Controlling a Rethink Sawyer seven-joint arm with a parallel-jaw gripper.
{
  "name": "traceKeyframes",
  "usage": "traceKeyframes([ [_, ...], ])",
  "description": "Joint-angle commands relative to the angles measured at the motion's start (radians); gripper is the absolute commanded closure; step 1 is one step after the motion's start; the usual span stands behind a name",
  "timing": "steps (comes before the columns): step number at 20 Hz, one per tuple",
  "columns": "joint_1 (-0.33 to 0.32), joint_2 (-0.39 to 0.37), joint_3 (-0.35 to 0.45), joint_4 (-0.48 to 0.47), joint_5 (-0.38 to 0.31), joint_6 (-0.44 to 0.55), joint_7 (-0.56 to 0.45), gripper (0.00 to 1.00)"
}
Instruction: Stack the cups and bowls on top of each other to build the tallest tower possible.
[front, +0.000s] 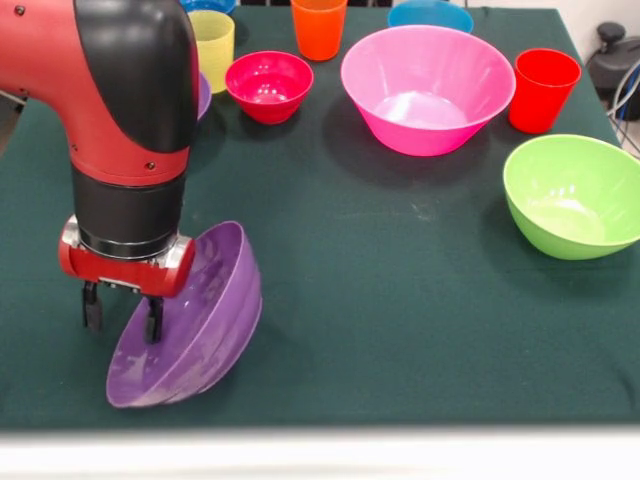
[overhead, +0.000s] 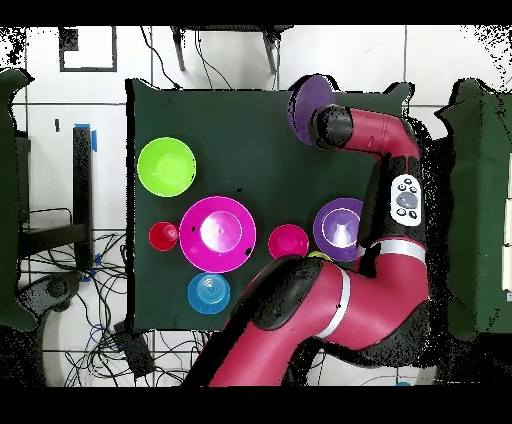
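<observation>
Table has a dark green cloth, pale strip along its near edge. Overhead: white tiled floor around it, tangle of black cables at one side, blue tape strip nearby, even indoor lighting

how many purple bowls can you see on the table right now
2. One purple bowl is tipped up on its rim at the gripper near the table's front edge. The second purple bowl sits upright beside the crimson bowl, mostly hidden behind the arm in the front view.
</observation>
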Motion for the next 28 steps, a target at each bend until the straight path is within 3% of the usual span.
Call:
traceKeyframes([
  [1,0.033,0.024,0.053,0.052,-0.065,0.171,-0.304,0.0],
  [11,0.067,-0.004,0.09,0.101,0.013,0.22,-0.195,0.0],
  [13,0.086,0.015,0.099,0.057,0.025,0.249,-0.178,0.0],
  [22,0.138,0.032,0.085,0.045,0.049,0.21,-0.073,0.0],
  [28,0.158,0.041,0.078,0.029,0.068,0.217,-0.062,0.0],
])
